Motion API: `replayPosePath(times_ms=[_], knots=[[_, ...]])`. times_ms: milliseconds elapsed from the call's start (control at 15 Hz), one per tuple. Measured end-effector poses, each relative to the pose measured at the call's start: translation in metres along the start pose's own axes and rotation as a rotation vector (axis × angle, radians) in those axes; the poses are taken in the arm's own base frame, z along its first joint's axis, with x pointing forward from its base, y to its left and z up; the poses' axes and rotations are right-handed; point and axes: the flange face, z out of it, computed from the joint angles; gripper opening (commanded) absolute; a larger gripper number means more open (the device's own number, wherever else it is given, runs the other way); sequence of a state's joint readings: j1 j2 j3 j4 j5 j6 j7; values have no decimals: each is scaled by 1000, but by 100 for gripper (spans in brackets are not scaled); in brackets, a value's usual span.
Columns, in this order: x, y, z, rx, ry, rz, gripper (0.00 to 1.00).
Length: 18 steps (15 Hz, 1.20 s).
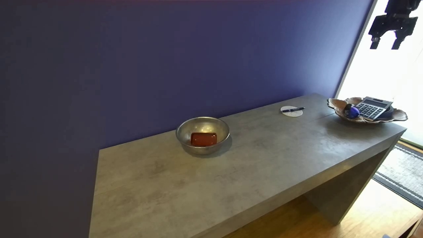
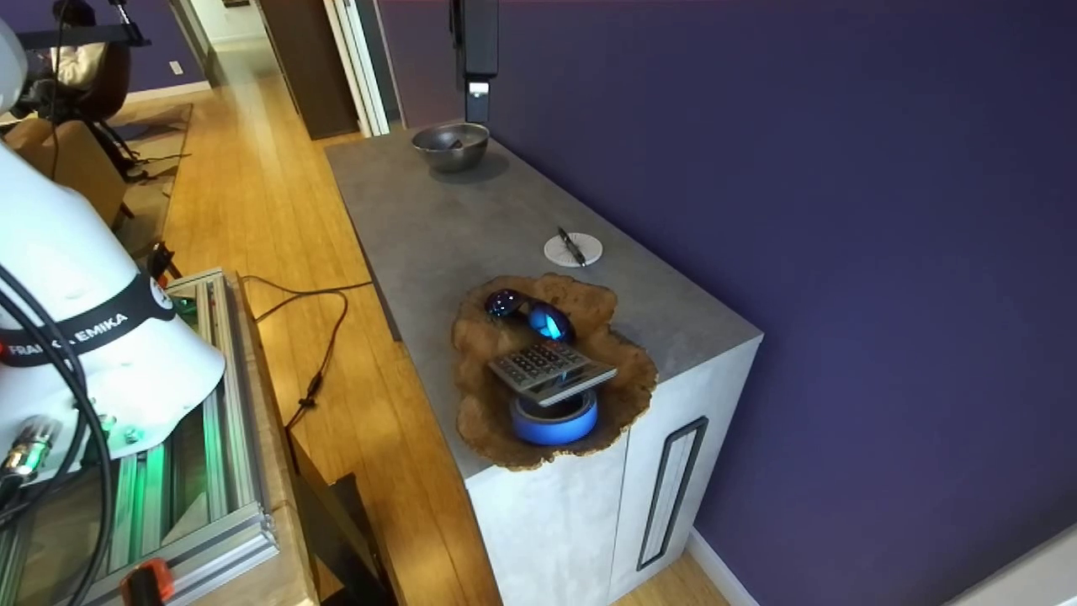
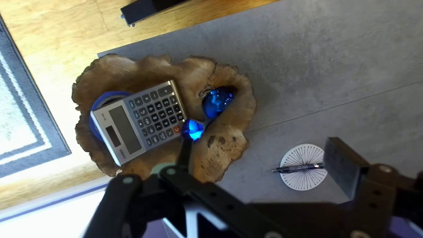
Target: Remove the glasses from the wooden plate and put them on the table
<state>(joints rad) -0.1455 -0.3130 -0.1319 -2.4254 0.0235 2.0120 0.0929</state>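
Note:
The glasses are dark with blue mirrored lenses. They lie in the wooden plate in both exterior views (image 1: 353, 111) (image 2: 549, 321) and in the wrist view (image 3: 217, 101). The plate is a brown, wavy-edged dish (image 1: 336, 104) (image 2: 481, 412) (image 3: 221, 155) at one end of the grey table (image 1: 257, 165) (image 2: 412, 219) (image 3: 317, 56). My gripper (image 1: 384, 46) is open and empty, high above the plate's end of the table. In an exterior view it shows edge-on (image 2: 477, 105). In the wrist view its fingers (image 3: 261, 155) are wide apart, and one fingertip overlaps the near lens.
A calculator (image 3: 155, 122) leans on a blue tape roll (image 2: 555, 427) in the plate, close against the glasses. A white coaster (image 3: 302, 183) with a pen (image 3: 290, 169) lies beside it. A metal bowl (image 1: 201, 151) with a red item (image 1: 204, 139) stands farther along. A purple wall (image 1: 198, 66) borders the table.

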Motion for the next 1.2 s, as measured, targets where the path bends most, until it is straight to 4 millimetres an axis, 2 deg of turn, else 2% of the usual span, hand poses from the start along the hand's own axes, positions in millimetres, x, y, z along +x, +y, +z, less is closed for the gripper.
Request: replayPosePath(times_ms=[267, 400, 533, 867, 1067, 1200], knots=[[-1, 0, -3, 2, 8, 11, 100], [8, -1, 9, 5, 8, 104, 100], [26, 2, 36, -6, 9, 209, 100], [75, 19, 125, -52, -18, 467, 100], [85, 40, 173, -104, -76, 623, 100], [85, 54, 195, -139, -127, 696, 100]])
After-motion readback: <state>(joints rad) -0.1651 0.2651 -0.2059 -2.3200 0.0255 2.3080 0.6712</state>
